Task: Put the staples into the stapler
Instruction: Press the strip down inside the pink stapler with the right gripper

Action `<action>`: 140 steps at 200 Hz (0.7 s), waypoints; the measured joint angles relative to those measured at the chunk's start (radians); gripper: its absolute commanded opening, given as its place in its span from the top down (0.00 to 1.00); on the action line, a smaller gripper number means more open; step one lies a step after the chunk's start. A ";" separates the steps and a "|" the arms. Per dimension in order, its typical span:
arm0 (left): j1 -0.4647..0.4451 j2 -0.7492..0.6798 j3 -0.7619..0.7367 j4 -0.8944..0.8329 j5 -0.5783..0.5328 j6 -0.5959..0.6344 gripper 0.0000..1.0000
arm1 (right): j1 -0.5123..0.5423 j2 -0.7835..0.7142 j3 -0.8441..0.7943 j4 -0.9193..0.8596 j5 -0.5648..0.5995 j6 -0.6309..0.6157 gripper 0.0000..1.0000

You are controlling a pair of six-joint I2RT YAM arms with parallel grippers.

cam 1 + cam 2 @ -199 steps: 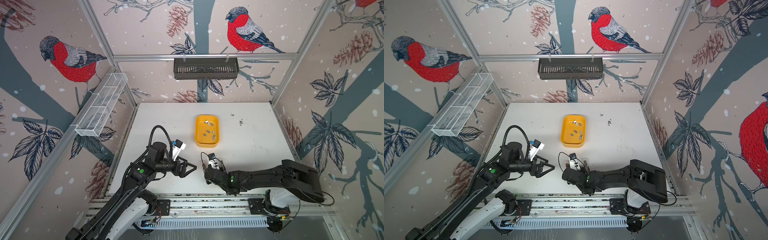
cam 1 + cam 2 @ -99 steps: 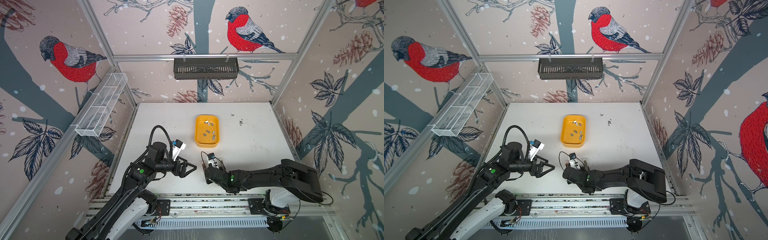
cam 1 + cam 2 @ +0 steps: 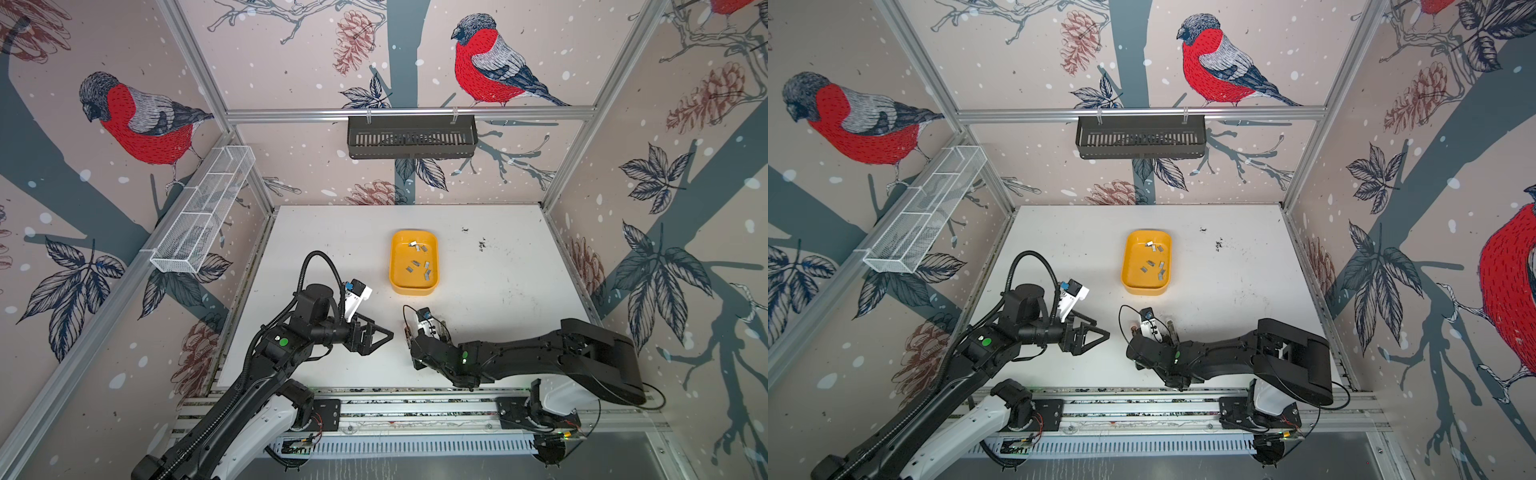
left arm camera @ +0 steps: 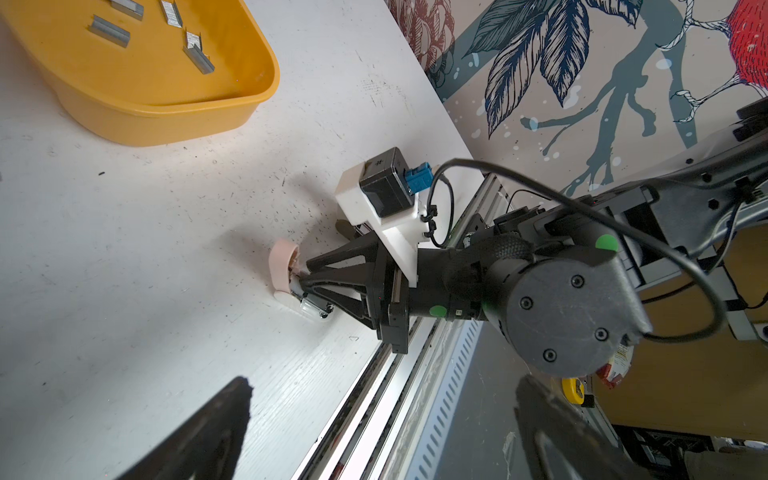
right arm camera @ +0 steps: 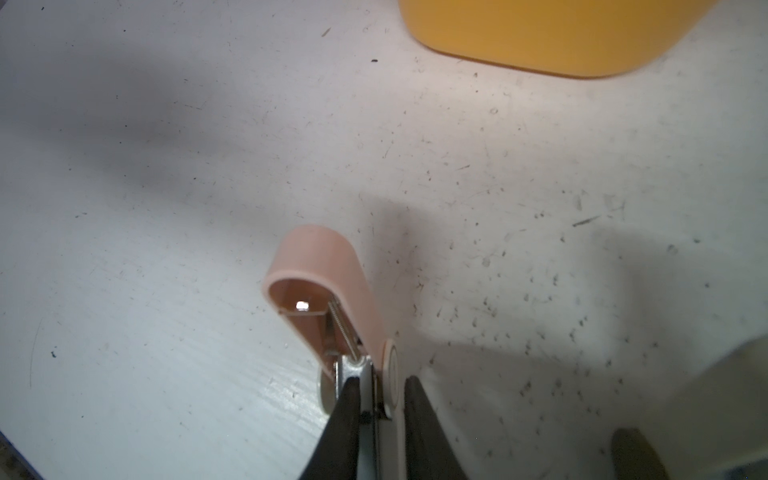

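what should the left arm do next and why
Probably move the left hand over to the yellow tray and pick up one staple strip. That hand is open and empty. The right hand grips the pink stapler, whose lid looks swung up, and every visible strip lies in the tray.

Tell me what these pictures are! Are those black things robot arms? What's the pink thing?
Yes, a left arm and a right arm work over a white table. Each ends in a pincer called a gripper. Two pictures look down from above. The other two come from a small camera on each wrist. A yellow tray holds little grey staples. The right gripper pinches the pink thing, a small stapler, opened up. The left gripper is wide open and holds nothing. The job is putting staples into the stapler.
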 measured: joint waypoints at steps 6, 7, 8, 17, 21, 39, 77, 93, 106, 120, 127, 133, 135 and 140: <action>0.000 0.000 0.000 0.000 0.000 0.000 0.01 | 0.002 0.000 -0.002 0.000 0.000 0.000 0.79; 0.000 0.000 0.000 0.000 0.000 0.000 0.01 | 0.003 0.000 -0.002 0.000 0.000 0.000 0.79; 0.000 0.000 0.000 0.000 0.000 0.000 0.01 | 0.003 0.000 -0.003 -0.001 0.000 0.000 0.79; 0.000 0.000 0.000 0.000 0.000 0.000 0.01 | 0.005 0.000 -0.005 -0.003 0.000 0.000 0.79; 0.000 0.000 0.000 0.000 0.000 0.000 0.01 | 0.005 -0.001 -0.007 -0.003 0.000 0.000 0.79; 0.000 0.000 0.000 0.000 0.000 0.000 0.01 | 0.006 -0.008 -0.012 -0.006 0.000 0.002 0.79; 0.000 0.001 0.000 0.000 0.000 0.000 0.01 | 0.011 -0.022 -0.019 -0.013 0.000 0.004 0.79; 0.000 0.001 0.000 0.000 0.000 0.000 0.01 | 0.013 -0.029 -0.023 -0.019 0.000 0.005 0.79; 0.000 0.001 0.000 0.000 0.000 0.000 0.01 | 0.014 -0.035 -0.029 -0.023 0.000 0.005 0.79; 0.000 0.002 0.000 0.000 0.000 0.000 0.01 | 0.015 -0.039 -0.034 -0.024 0.000 0.008 0.79; 0.000 0.003 0.000 0.000 0.000 0.000 0.01 | 0.015 -0.039 -0.035 -0.023 0.000 0.008 0.79; 0.000 0.004 0.000 0.000 0.000 0.000 0.01 | 0.015 -0.039 -0.036 -0.023 0.000 0.008 0.79; 0.000 0.005 0.000 0.000 0.000 0.000 0.01 | 0.015 -0.039 -0.036 -0.024 0.000 0.008 0.79; 0.000 0.006 0.000 0.000 0.000 0.000 0.01 | 0.015 -0.039 -0.037 -0.024 0.000 0.008 0.79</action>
